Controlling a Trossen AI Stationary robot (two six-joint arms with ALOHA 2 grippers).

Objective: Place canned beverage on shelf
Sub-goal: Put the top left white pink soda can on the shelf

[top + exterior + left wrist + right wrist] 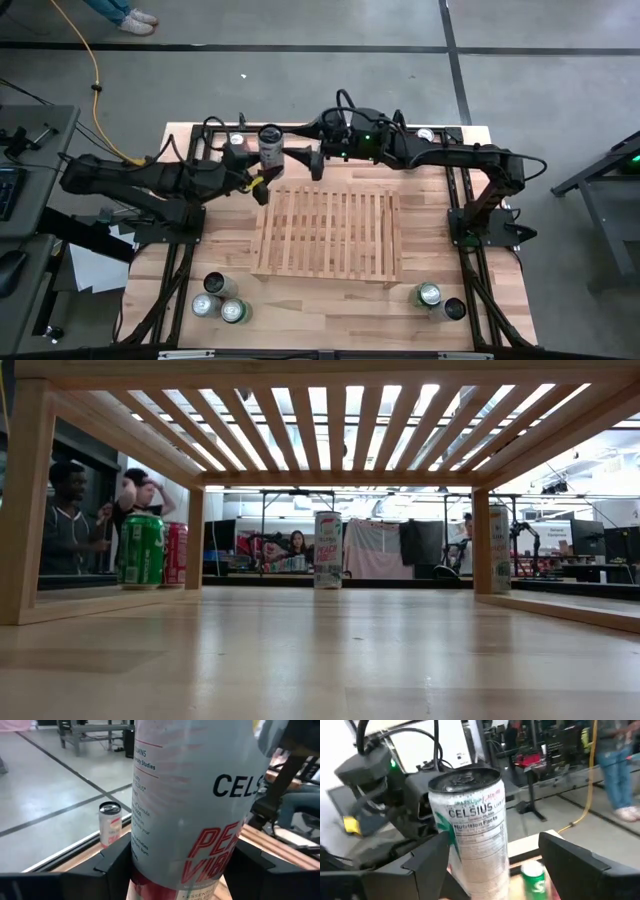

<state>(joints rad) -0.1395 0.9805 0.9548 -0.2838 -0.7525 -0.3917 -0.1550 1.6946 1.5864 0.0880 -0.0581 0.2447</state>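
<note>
A: Where is the tall white drink can point(270, 146)?
B: Behind the flat slatted light-wood shelf point(328, 233). The left gripper point(262, 172) squeezes it.
A: And the right gripper point(300, 158)?
B: Fingers apart, just short of the can.

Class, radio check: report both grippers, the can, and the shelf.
Left gripper shut on Celsius can, beyond shelf's far edge. Right gripper open just short of it. Slats bare.
</note>
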